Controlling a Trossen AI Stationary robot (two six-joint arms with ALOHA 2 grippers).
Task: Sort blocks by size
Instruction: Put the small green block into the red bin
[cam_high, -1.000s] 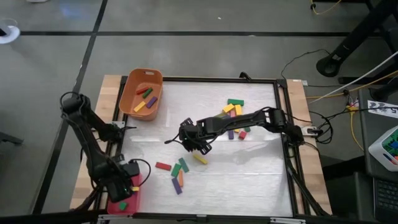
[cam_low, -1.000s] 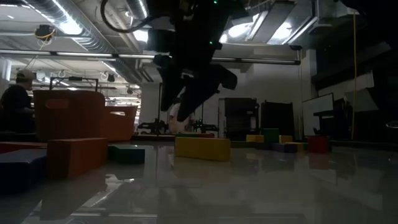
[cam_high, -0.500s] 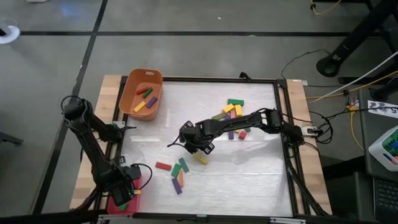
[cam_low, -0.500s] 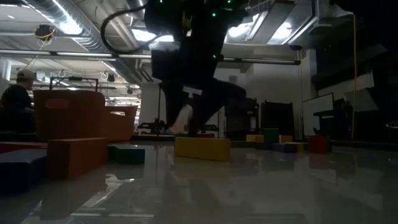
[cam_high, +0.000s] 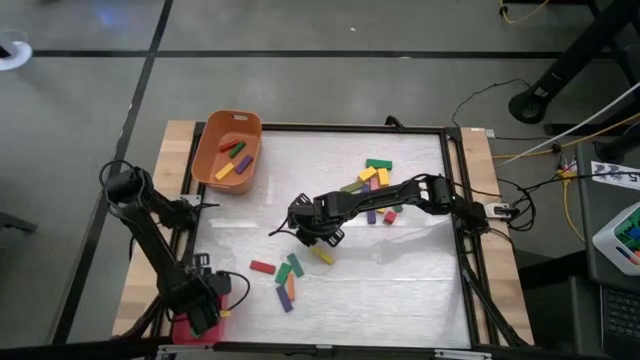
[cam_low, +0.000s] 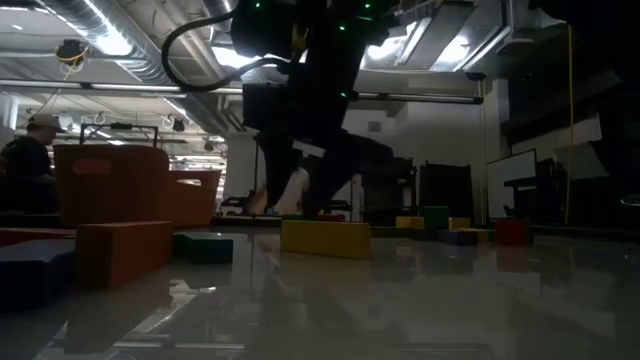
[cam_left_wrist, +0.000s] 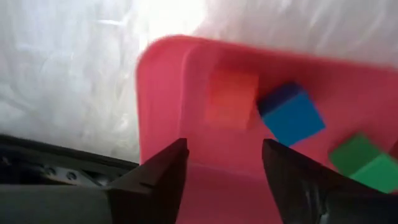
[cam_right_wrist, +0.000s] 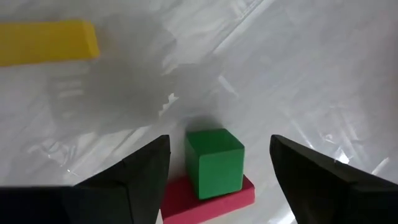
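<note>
My left gripper hangs open, pointing down, over the flat red tray at the table's near left corner. In the left wrist view the tray holds an orange cube, a blue cube and a green cube; nothing is between the fingers of my left gripper. My right gripper stands open, low over the table's middle. Its fingers flank a green cube without touching it. The cube sits against a flat red bar. A yellow bar lies close by.
An orange tub with several blocks stands at the far left. A cluster of blocks lies right of centre under the right arm. Red, green, orange and purple bars lie near the middle front. A dark frame borders the white mat.
My left gripper has gone down, and now stands over the red tray. My right gripper has sunk toward the table and rolled a little, close to the yellow bar.
</note>
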